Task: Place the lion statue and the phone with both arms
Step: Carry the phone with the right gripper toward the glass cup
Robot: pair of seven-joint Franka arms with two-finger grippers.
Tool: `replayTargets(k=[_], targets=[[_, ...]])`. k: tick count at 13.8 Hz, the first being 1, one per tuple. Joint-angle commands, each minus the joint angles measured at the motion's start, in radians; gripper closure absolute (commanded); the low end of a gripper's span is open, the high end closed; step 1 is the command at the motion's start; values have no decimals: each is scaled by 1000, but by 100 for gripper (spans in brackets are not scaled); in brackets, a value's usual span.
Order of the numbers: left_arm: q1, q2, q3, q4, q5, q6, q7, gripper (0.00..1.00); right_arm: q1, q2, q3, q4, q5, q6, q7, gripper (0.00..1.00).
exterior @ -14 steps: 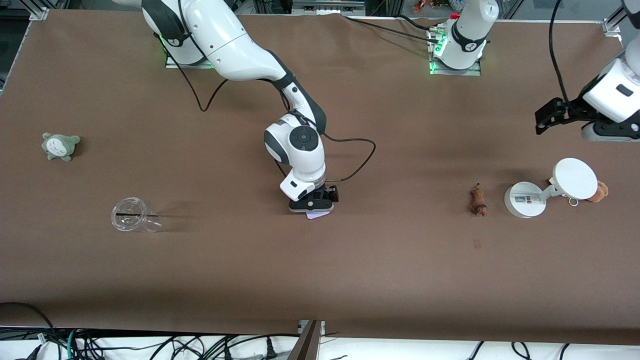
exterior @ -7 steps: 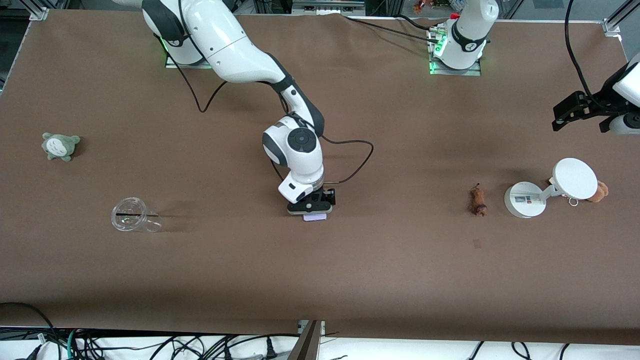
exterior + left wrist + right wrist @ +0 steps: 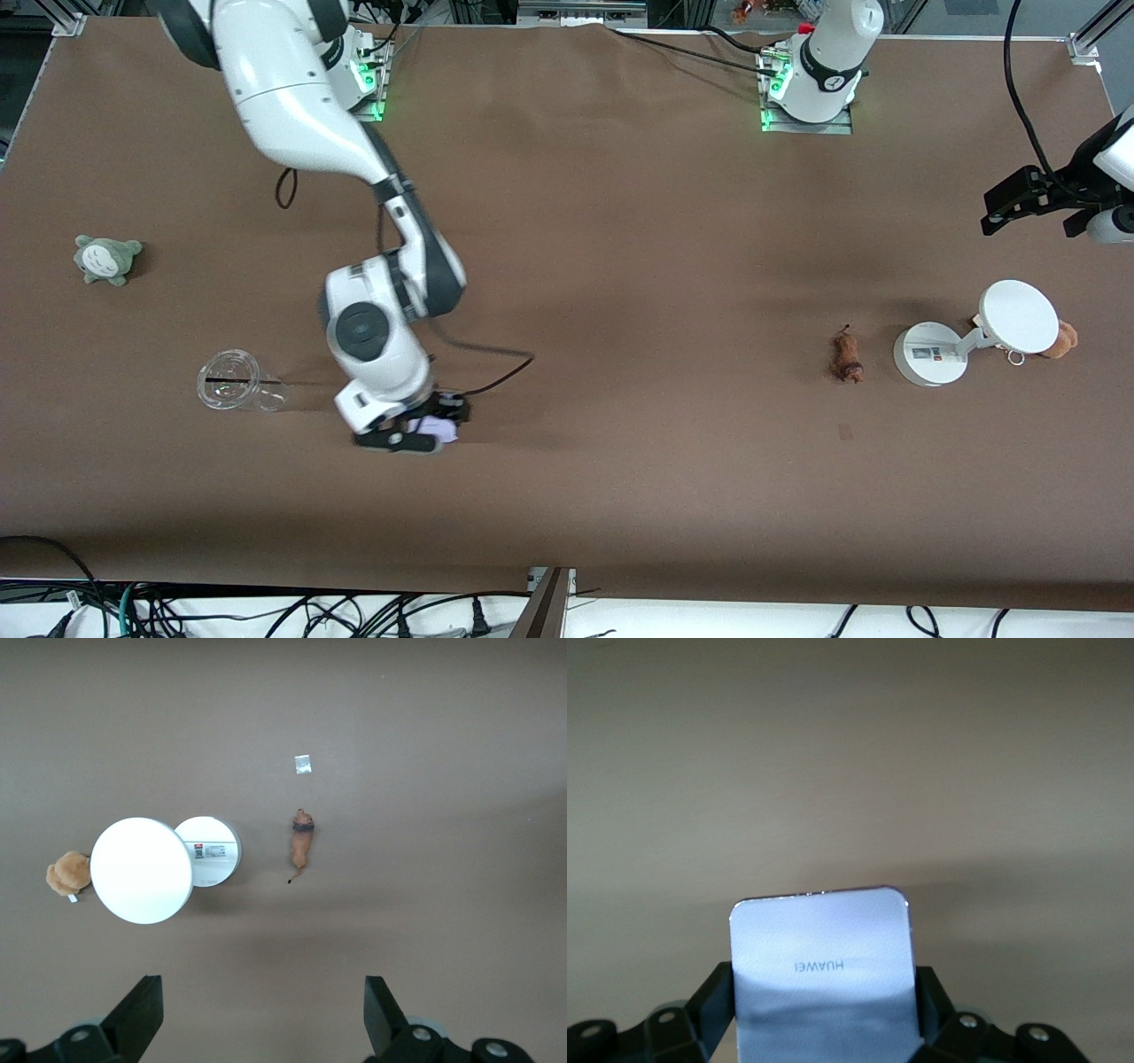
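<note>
My right gripper (image 3: 423, 431) is shut on the pale lavender phone (image 3: 436, 428) and holds it just above the table, beside the clear cup. In the right wrist view the phone (image 3: 822, 961) sits between the two black fingers (image 3: 713, 997), brand lettering on its face. The reddish-brown lion statue (image 3: 847, 354) lies on the table toward the left arm's end, beside the white stand. It also shows in the left wrist view (image 3: 303, 843). My left gripper (image 3: 1028, 197) is open and empty, high over the table's end past the stand; its own wrist view (image 3: 261, 1014) shows the fingers wide apart.
A white round-based stand with a disc (image 3: 974, 332) stands beside the lion, a tan plush toy (image 3: 1063, 338) at its end side. A clear plastic cup (image 3: 237, 383) stands upright near my right gripper. A grey-green plush toy (image 3: 106, 258) sits at the right arm's end.
My right arm has carried the phone from the table's middle toward the right arm's end and nearer the front camera, next to the cup. My left gripper has drawn toward the table's end.
</note>
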Motion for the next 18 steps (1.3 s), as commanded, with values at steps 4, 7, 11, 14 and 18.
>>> replayTargets(k=[4,7,11,14,18], targets=[[-4,65,-3,91,-11,-30,11,0,-106,-19,17,-66,24,-33,-108,74],[8,99,1,98,-11,-31,11,0,-148,-34,6,-70,24,-154,-175,74],[13,91,4,109,-15,-31,11,0,-158,-45,-40,-112,21,-157,-273,74],[13,91,4,138,-31,-67,14,0,-158,-45,-49,-121,21,-156,-288,74],[4,91,-5,141,-33,-65,11,0,-160,-44,-51,-136,15,-156,-290,57]])
